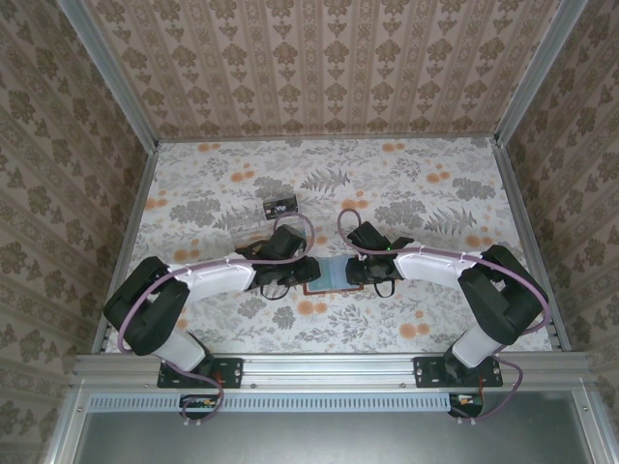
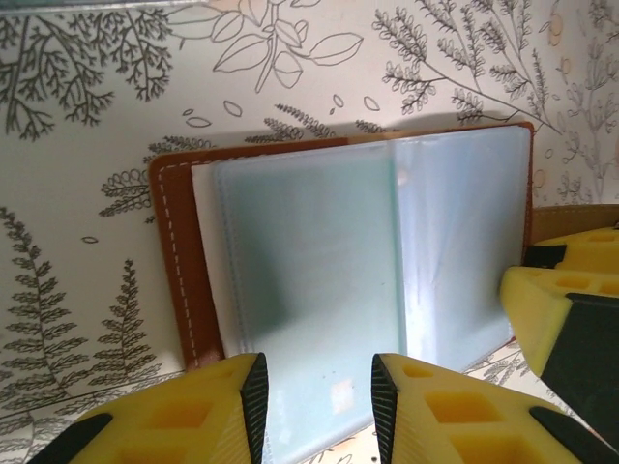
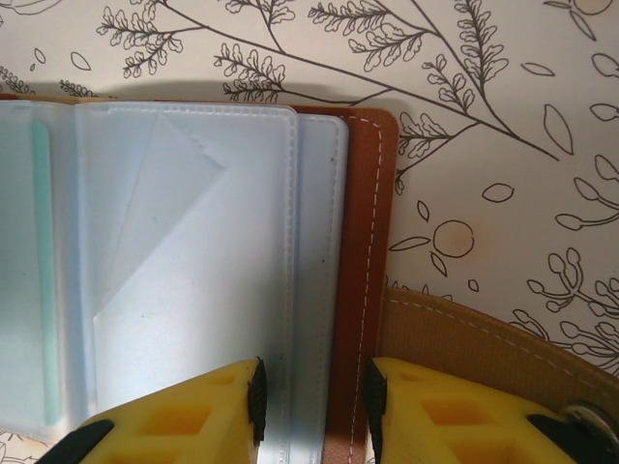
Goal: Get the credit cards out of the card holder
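Observation:
The card holder (image 1: 334,274) lies open and flat on the flowered table, between the two arms. It has a brown stitched leather edge (image 2: 179,261) and frosted blue-grey sleeves (image 2: 309,280). My left gripper (image 2: 314,387) hovers over its near side, jaws apart, with a sleeve page showing in the gap. My right gripper (image 3: 311,391) stands with its jaws apart astride the holder's brown right edge (image 3: 368,242). The credit cards stay inside the sleeves; only a teal card edge (image 3: 41,271) and pale outlines show through.
A tan stitched strap (image 3: 464,338) lies beside the holder's right edge. A clear plastic piece with dark cards (image 1: 280,205) sits further back on the left. Patterned walls and metal rails (image 1: 126,106) enclose the table.

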Motion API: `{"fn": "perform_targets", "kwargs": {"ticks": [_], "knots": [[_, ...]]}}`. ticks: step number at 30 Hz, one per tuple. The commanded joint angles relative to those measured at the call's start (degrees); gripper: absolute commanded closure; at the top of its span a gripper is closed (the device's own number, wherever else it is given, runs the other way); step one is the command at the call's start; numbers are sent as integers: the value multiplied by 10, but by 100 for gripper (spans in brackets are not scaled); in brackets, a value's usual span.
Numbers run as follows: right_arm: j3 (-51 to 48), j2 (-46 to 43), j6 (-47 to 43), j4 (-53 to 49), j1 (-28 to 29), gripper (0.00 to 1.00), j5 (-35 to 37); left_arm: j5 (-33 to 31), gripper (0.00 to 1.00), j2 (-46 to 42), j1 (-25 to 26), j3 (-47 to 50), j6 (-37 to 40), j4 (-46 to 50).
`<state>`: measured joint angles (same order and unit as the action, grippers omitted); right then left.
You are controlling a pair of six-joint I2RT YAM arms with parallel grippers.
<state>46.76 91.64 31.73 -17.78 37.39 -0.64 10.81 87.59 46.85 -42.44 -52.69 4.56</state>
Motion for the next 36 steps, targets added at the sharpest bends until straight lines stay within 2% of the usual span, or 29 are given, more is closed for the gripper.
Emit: {"fn": "perform_targets", "kwargs": {"ticks": [1,25,36], "knots": [[-14,12,7,-3,0,64,-12,13,64,15,1,-17,11,-2],[-9,16,7,-8,0,64,-12,-13,66,40,1,-26,8,42],[-8,18,8,-6,0,64,-14,22,66,50,3,-23,14,-4]]}}
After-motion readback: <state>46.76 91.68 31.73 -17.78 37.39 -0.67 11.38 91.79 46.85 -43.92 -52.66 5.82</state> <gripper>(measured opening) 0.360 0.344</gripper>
